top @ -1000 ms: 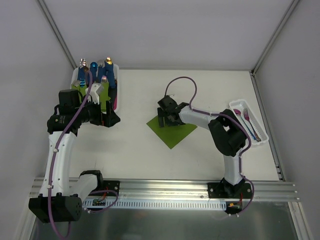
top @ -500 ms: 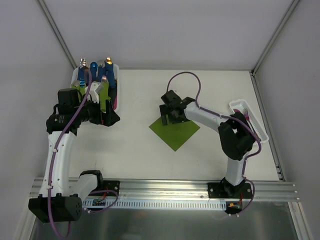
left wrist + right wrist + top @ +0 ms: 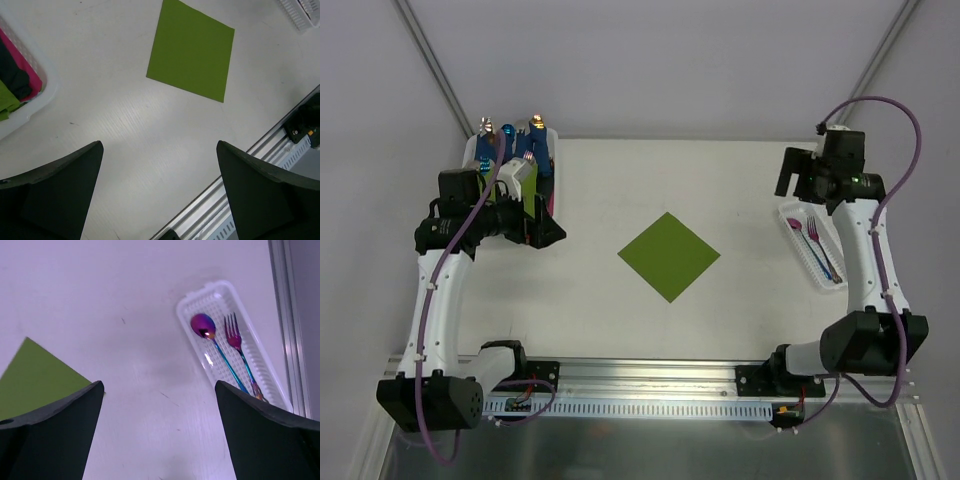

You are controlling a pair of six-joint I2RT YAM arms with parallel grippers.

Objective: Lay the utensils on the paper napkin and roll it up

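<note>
The paper napkin (image 3: 669, 255) (image 3: 191, 50) (image 3: 35, 377) is an olive-green square lying flat mid-table with one corner toward the arms; nothing is on it. The utensils, a spoon (image 3: 803, 228) (image 3: 203, 326) and a fork (image 3: 817, 236) (image 3: 232, 335) with shiny reddish-purple heads and blue stems, lie side by side in a narrow white tray (image 3: 790, 213) (image 3: 200, 292) at the right edge. My right gripper (image 3: 790, 178) (image 3: 159, 385) hangs open above the table just left of the tray's far end, holding nothing. My left gripper (image 3: 545, 232) (image 3: 160, 145) hovers open and empty at the left.
A white basket (image 3: 470, 152) at the back left holds green and blue rolled bundles with shiny utensil heads and a pink piece (image 3: 25, 67). A metal rail (image 3: 660, 375) runs along the near edge. Frame posts and walls close in both sides.
My right arm has lifted off the napkin and swung right and back to beside the tray, its jaws widening slightly. The napkin now lies uncovered. The left arm has barely moved.
</note>
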